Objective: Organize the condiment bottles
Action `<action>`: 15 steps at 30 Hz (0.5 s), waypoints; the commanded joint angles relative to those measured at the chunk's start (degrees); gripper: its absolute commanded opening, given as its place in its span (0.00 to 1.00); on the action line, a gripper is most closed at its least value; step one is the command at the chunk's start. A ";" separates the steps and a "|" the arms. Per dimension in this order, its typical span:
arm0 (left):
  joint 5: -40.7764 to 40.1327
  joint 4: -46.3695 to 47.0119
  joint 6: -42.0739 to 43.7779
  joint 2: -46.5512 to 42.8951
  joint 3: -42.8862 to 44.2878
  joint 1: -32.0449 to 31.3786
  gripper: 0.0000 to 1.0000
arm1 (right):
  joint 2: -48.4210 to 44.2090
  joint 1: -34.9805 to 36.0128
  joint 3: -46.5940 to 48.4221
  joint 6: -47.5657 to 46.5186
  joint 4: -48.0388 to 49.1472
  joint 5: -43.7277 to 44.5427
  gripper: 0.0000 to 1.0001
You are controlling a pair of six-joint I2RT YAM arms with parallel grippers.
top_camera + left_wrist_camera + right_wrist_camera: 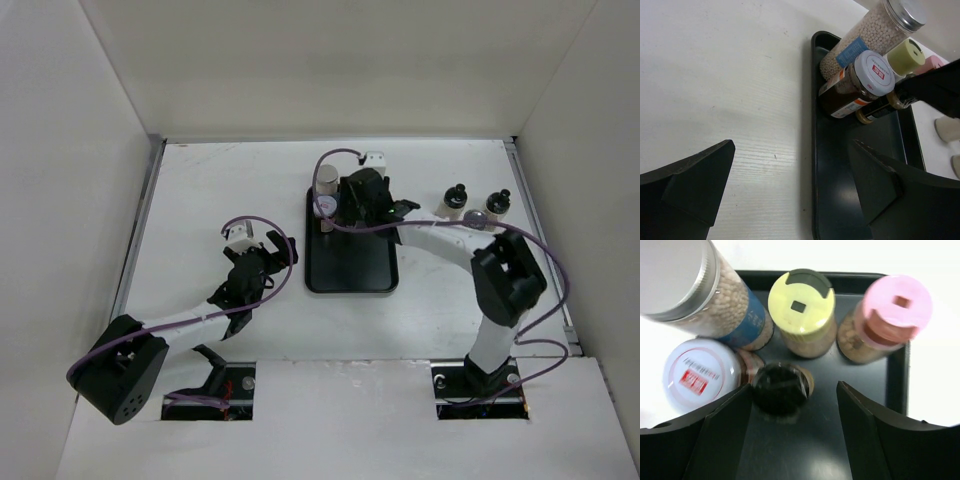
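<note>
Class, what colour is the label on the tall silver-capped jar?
Blue. The jar and its label show best in the right wrist view.

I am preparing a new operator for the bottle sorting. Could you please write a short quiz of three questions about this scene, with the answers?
1. True or false: the pink-capped bottle stands on the black tray.
2. How many loose bottles are on the table to the right of the tray? A: none. B: two. C: four.
3. What colour is the cap of the small bottle between the right arm's fingers?
Key: 1 true; 2 B; 3 black.
</note>
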 commanded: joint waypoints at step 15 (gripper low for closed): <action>0.40 3.16 -0.52 -0.23 0.55 -0.70 1.00 | -39.66 -21.61 -23.58 1.67 -10.32 16.40 0.90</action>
